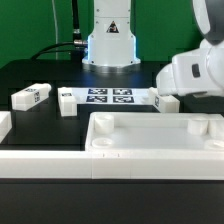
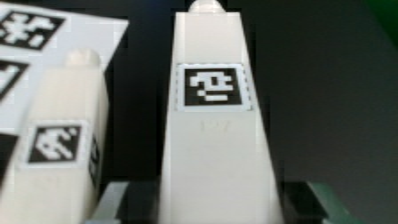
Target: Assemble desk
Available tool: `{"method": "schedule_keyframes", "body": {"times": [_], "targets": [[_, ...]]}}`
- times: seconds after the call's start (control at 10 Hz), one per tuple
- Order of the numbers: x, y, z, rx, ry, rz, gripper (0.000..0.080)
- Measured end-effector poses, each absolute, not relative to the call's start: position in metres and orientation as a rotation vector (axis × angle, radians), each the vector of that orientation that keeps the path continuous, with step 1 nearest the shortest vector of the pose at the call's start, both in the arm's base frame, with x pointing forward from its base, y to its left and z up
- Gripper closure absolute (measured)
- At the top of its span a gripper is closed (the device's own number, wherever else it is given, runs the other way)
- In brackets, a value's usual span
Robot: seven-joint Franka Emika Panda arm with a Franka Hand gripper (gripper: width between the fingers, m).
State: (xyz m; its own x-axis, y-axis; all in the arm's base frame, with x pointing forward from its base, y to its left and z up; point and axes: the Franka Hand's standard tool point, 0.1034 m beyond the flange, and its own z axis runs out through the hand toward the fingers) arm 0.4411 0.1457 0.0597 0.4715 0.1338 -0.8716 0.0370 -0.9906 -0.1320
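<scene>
Beside the marker board (image 1: 110,97), at its end on the exterior view's right, the gripper (image 2: 210,205) is clamped on a tagged leg (image 2: 214,110), with a second leg (image 2: 59,140) close on the board's side, bare tabletop (image 2: 347,100) on the other, and the desk top (image 1: 150,150) near the board's long edge.

The white robot arm's wrist (image 1: 196,68) hangs low on the exterior view's right. Its two-finger gripper (image 2: 217,206) has dark grey fingers (image 2: 125,205) pressed against both sides of a tagged white square-section plastic leg (image 2: 214,110).
</scene>
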Motion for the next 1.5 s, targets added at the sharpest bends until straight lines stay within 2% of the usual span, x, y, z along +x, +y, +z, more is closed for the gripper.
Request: {"method": "schedule_keyframes", "body": {"times": [0.1, 0.2, 0.3, 0.5, 0.6, 0.8, 1.0, 1.3, 1.5], "targets": [[0.445, 0.142, 0.073, -2.604, -0.154, 1.569, 0.051], [0.449, 0.139, 0.077, -2.613, -0.149, 1.546, 0.0509], [0.453, 0.142, 0.07, -2.645, -0.145, 1.487, 0.0509], [0.453, 0.142, 0.07, -2.647, -0.145, 1.481, 0.0509], [0.468, 0.141, 0.074, -2.684, -0.155, 1.377, 0.0509], [0.488, 0.13, 0.106, -2.743, -0.161, 1.214, 0.0509], [0.5, 0.131, 0.121, -2.813, -0.154, 1.049, 0.0509], [0.513, 0.131, 0.115, -2.925, -0.126, 0.692, 0.0509], [0.515, 0.125, 0.12, -2.958, -0.133, 0.545, 0.0509]]}}
